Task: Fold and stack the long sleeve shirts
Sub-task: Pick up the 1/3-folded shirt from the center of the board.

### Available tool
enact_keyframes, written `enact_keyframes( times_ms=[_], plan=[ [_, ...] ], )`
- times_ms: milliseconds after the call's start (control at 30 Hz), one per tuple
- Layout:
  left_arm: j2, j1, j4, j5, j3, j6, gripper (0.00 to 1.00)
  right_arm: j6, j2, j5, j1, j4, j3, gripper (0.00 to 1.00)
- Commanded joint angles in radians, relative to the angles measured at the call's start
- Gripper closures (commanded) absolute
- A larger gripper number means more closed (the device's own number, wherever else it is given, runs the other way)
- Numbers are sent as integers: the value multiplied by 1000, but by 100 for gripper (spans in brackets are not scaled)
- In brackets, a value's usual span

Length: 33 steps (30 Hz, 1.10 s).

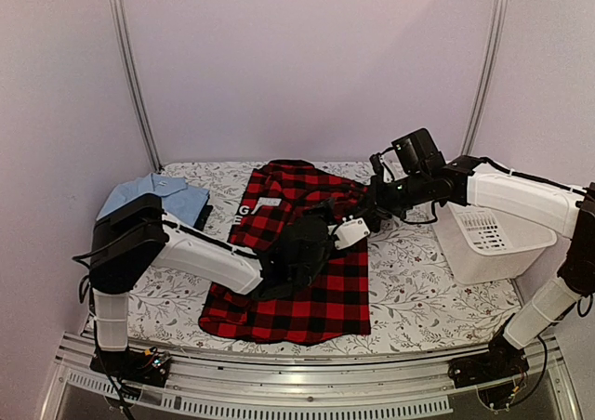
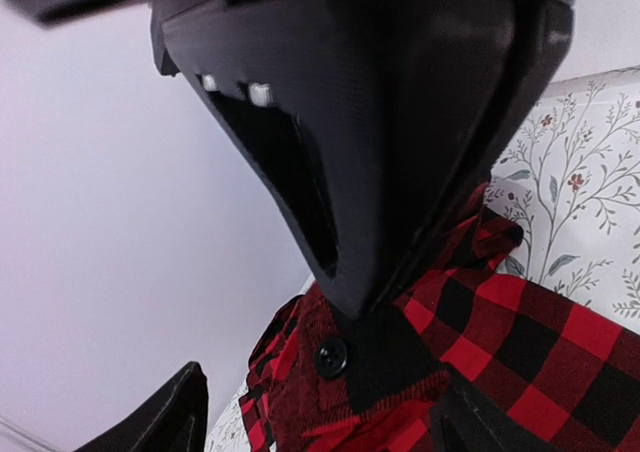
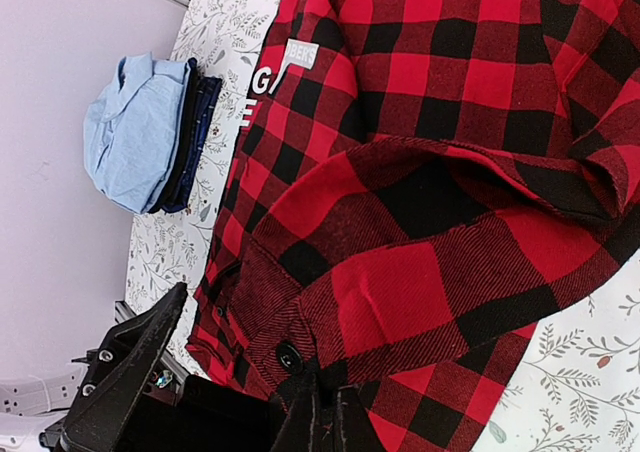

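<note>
1. Top external view: the flannel (image 1: 316,295) lies spread mid-table, collar toward the far wall and hem toward the arms, with one sleeve drawn across its front.
2. Its black patch (image 1: 246,212) with white letters sits on the shirt's left side.
3. The sleeve's cuff (image 2: 335,382), which carries a black button (image 2: 331,356), sits up off the shirt's body between the two grippers.
4. The right gripper (image 3: 322,412) has its fingers pinched together on the cuff's edge, just beside the button, so it has hold of the flannel.
5. The left gripper (image 2: 270,342) holds nothing and its fingers stand wide apart. One finger is on either side of the cuff.
6. The left arm reaches across the flannel's lower half from the near left. The right arm comes in from the right, above the table (image 1: 418,276).
7. The blue shirt (image 1: 153,197) lies folded at the far left corner on top of the navy garment (image 3: 195,132), whose dark edge shows beneath it. The stack is just beside the flannel, but I cannot tell whether they touch.
8. The basket (image 1: 488,243) stands at the table's right edge, apart from the flannel and below the right arm.
9. The table's cover has a floral print.
</note>
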Motion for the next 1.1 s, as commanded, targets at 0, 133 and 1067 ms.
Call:
enact_keyframes(
  times_ms=[0,133,1067],
  plan=[
    [20,17,48,-11,12,0,25,-2,-18,-21,2,-3,-22,96],
    [36,29,11,16,23,-8,29,1,-22,-22,2,-3,-29,96],
    [-49,150,-584,318,246,-495,100,-51,-98,249,-4,0,13,41]
  ],
)
